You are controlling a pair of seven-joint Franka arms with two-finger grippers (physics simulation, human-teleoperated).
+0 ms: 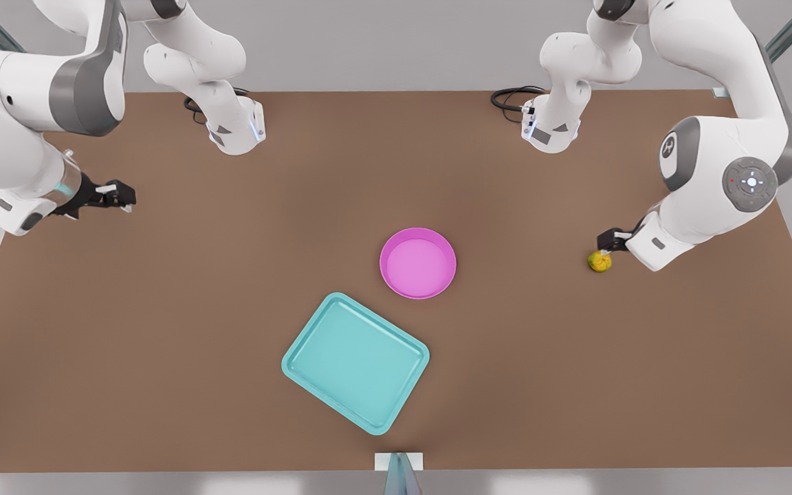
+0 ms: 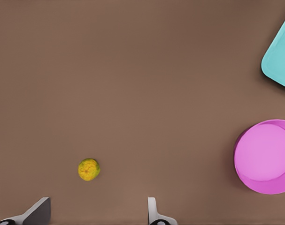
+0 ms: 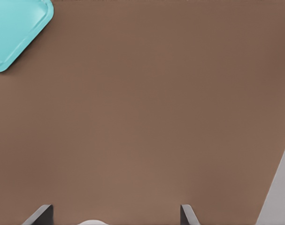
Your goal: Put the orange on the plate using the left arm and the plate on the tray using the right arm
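the orange (image 1: 599, 261) sits on the brown counter (image 1: 162, 309) near the front view's right edge, well apart from the plate (image 1: 418, 263). the left end effector (image 1: 608, 246) hangs just above/beside it on that side, fingers spread wide w/ nothing between them. in the left wrist view the orange (image 2: 88, 169) lies on bare counter ahead of the fingertips (image 2: 152, 206), not between them and not touching either one; the plate (image 2: 265, 156) and a corner of the tray (image 2: 279, 56) show farther off.

the plate is pink, round, upright near the counter's middle. the tray (image 1: 355, 362) is teal, lying flat and turned at an angle, just beside the plate on the side nearer the front view's bottom edge; their rims are close but apart.

the right end effector (image 1: 115, 196) waits at the front view's left, over bare counter, well apart from all three items. its fingers (image 3: 41, 213) are spread wide, holding nothing, w/ a tray corner (image 3: 15, 33) in the right wrist view.
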